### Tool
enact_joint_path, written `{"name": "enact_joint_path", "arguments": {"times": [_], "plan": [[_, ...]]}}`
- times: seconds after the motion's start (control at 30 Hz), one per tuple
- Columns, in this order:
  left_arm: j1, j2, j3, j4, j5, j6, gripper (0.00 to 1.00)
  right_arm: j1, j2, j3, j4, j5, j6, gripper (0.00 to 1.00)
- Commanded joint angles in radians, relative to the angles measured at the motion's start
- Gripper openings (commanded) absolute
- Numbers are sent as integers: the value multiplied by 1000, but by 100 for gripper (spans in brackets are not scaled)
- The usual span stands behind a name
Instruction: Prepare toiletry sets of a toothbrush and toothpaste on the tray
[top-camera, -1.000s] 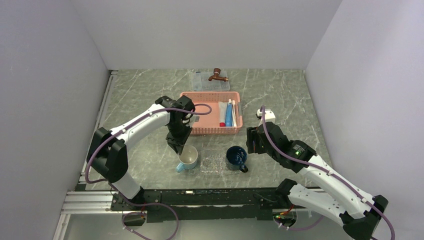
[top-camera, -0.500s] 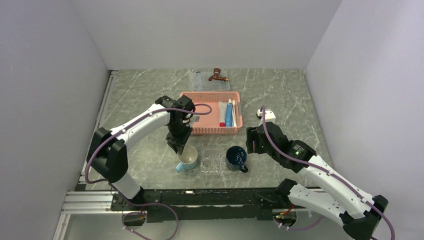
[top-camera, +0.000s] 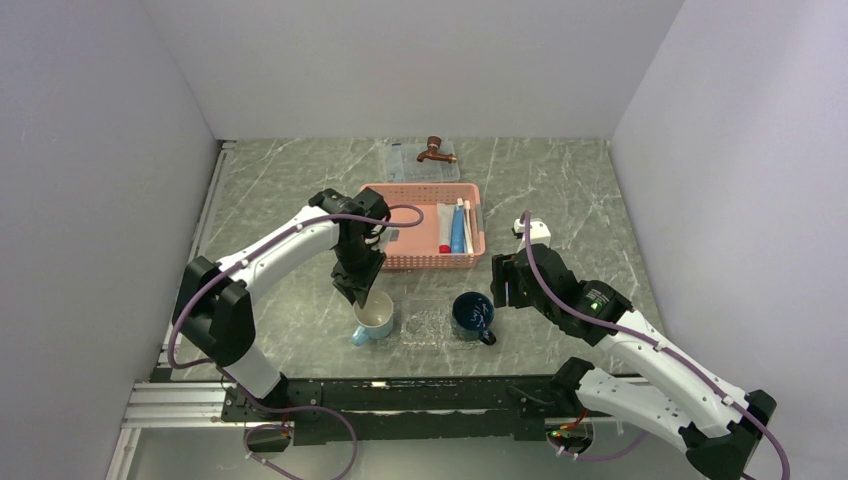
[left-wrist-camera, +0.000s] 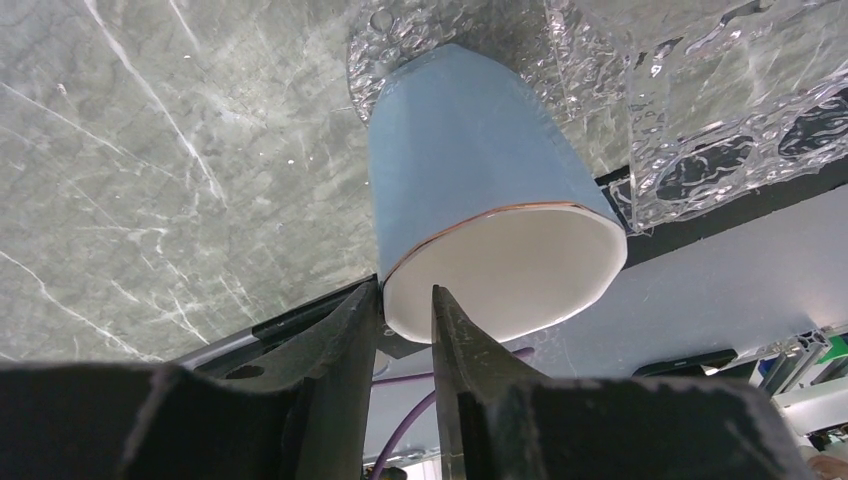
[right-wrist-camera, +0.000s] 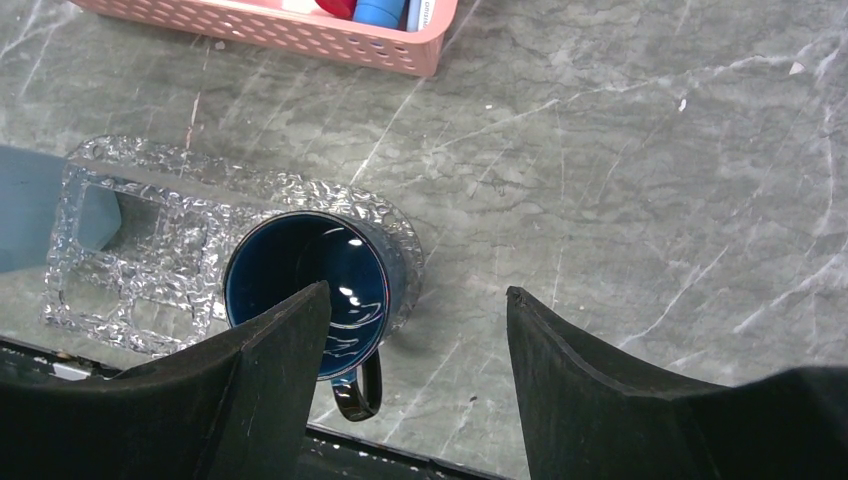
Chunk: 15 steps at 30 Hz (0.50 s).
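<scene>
Where the tray (top-camera: 428, 325) lies at the middle of the surface's near edge, a light-blue cup (left-wrist-camera: 470, 150) stands at its left end and a dark blue mug (right-wrist-camera: 300, 280) at its right end; the left jaws straddle the cup's back rim with a narrow gap, one finger outside the wall and one inside, and whether they pinch it cannot be told; the right jaws hang wide open, above and just to the right of the mug; the toothpaste (top-camera: 457, 232) and toothbrush (top-camera: 467, 222) lie side by side in the right end of the pink basket (top-camera: 400, 262), behind the tray toward the surface's middle.
</scene>
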<state>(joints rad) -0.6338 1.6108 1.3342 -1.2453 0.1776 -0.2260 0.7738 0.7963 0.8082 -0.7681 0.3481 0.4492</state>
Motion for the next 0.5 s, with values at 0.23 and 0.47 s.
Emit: {"name": "enact_joint_path", "arguments": {"times": [0.23, 0.47], "plan": [[-7, -39, 93, -55, -130, -15, 33, -2, -13, 49, 17, -6, 10, 69], [-7, -81, 148, -53, -142, -19, 34, -1, 7, 85, 16, -2, 2, 70]]}}
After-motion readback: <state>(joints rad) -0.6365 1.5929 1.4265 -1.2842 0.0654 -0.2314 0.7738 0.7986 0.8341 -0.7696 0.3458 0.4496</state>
